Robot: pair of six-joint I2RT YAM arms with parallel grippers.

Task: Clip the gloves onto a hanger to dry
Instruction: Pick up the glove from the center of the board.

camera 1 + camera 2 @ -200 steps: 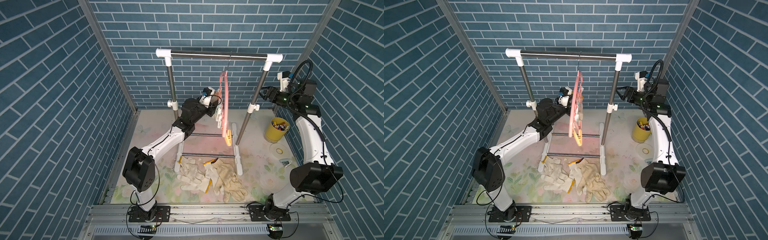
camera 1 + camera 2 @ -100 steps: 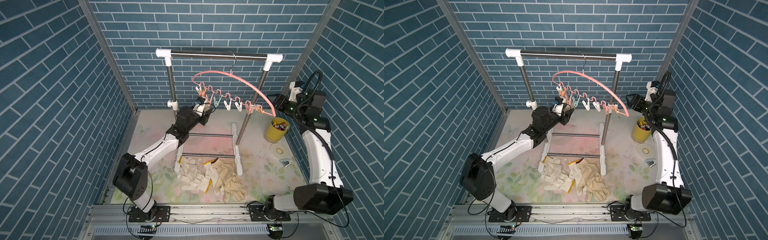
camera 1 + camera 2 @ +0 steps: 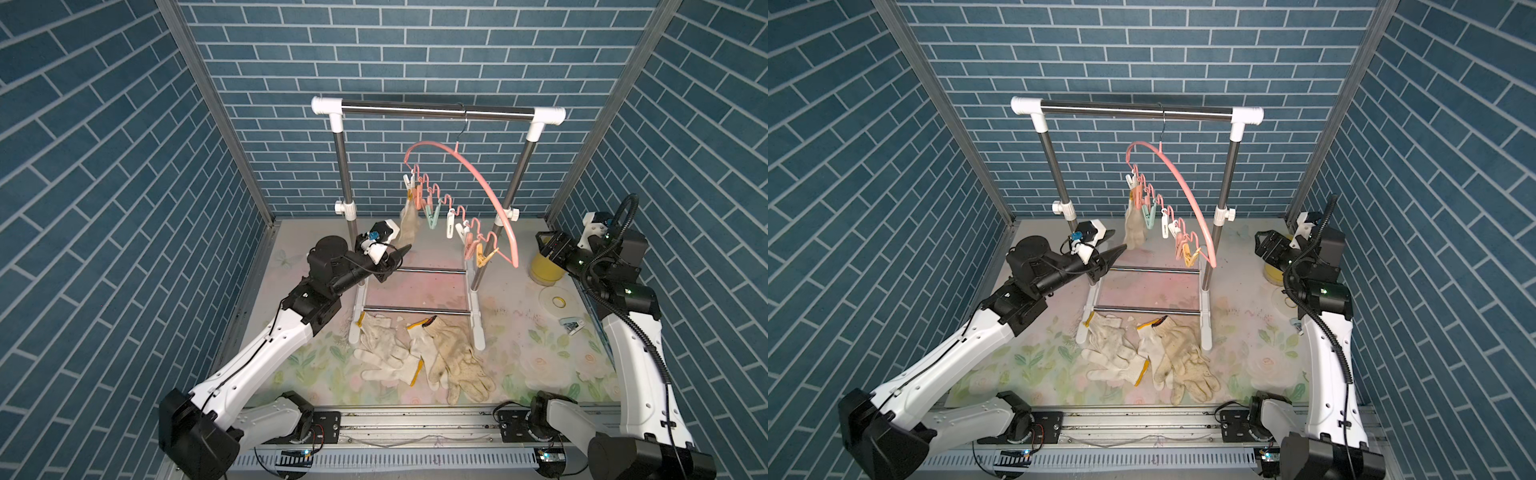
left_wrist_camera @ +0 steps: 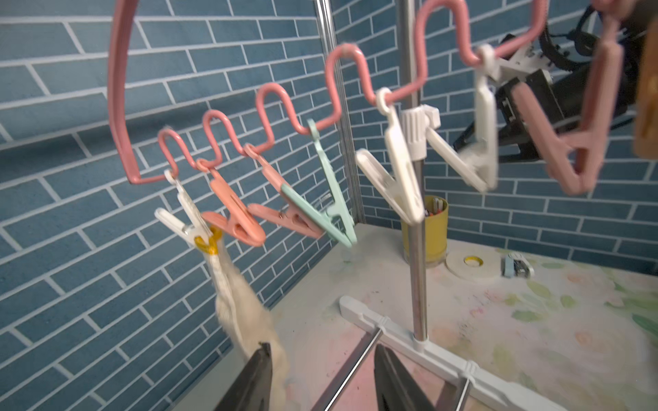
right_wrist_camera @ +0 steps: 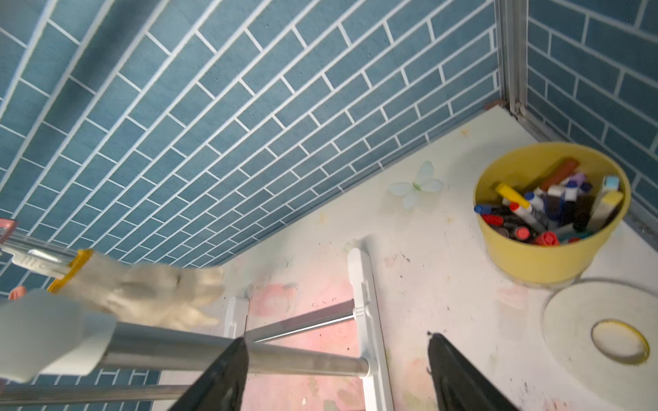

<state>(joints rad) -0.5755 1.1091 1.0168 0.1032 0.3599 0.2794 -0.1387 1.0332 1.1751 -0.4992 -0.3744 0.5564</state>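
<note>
A pink hanger [image 3: 486, 189] hangs by its hook [image 3: 462, 124] from the rack [image 3: 436, 111] at upper centre of both top views. Its arc slants from upper left down to lower right, and a row of clips [image 3: 432, 214] dangles beneath. One glove [image 3: 407, 228] hangs from the white clip at the arc's left end. In the left wrist view we see that clip biting the yellow-edged cuff, with the glove drooping below it, blurred.

The left gripper [image 4: 322, 348] sits left of centre in the top views, just beside the glove's lower end. Its jaws stand apart and grip nothing. The glove's tip shows just beyond one finger [image 4: 252, 384], and we cannot tell whether the two touch.

The right gripper [image 5: 337, 338] hovers at the right edge of the top views, above a yellow cup [image 5: 534, 259] of markers and well apart from the hanger's low end. Its jaws are spread wide and hold nothing. A rack tube passes behind them in the right wrist view.

More gloves [image 3: 453, 361] lie in a loose heap at lower centre of the table [image 3: 540, 361], just in front of the rack's feet. Some are white, some stained brown. A tape roll [image 3: 557, 300] lies flat near the cup.
</note>
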